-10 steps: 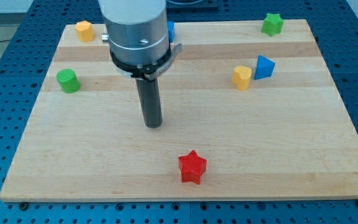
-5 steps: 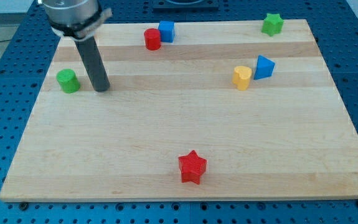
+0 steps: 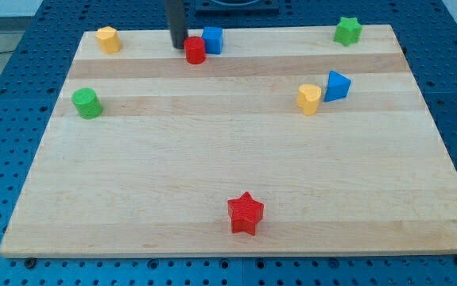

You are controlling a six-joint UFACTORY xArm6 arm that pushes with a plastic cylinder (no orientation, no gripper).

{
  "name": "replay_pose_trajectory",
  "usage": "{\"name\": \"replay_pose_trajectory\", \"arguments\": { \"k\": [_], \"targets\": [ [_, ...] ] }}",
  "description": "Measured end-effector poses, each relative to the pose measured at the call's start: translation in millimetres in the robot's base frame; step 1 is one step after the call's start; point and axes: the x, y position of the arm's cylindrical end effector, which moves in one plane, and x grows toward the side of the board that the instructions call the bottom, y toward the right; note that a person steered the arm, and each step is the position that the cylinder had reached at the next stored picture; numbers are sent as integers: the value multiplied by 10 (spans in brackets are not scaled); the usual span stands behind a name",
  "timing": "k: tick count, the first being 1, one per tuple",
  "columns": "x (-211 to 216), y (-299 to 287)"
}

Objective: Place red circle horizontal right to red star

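The red circle (image 3: 195, 50) stands near the view's top, left of centre, touching a blue cube (image 3: 212, 39) on its upper right. The red star (image 3: 245, 213) lies near the view's bottom, at the middle of the wooden board (image 3: 228, 151). My tip (image 3: 178, 45) is at the view's top, right beside the red circle's upper left, touching it or nearly so. The rod runs straight up out of the frame. The red circle is far above the red star and a little to its left.
A yellow block (image 3: 108, 39) sits at the top left, a green cylinder (image 3: 87, 103) at the left, a green star (image 3: 347, 30) at the top right. A yellow block (image 3: 309, 99) and a blue triangle (image 3: 337, 86) sit together at the right.
My tip moved from the board's middle left to near the green cylinder, then up and right to the red circle's upper left. The blocks have not moved.
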Motion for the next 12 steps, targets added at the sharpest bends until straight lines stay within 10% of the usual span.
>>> {"name": "replay_pose_trajectory", "arguments": {
  "k": [4, 6, 9, 12],
  "targets": [
    [290, 207],
    [1459, 230],
    [976, -431],
    [1871, -18]
  ]
}}
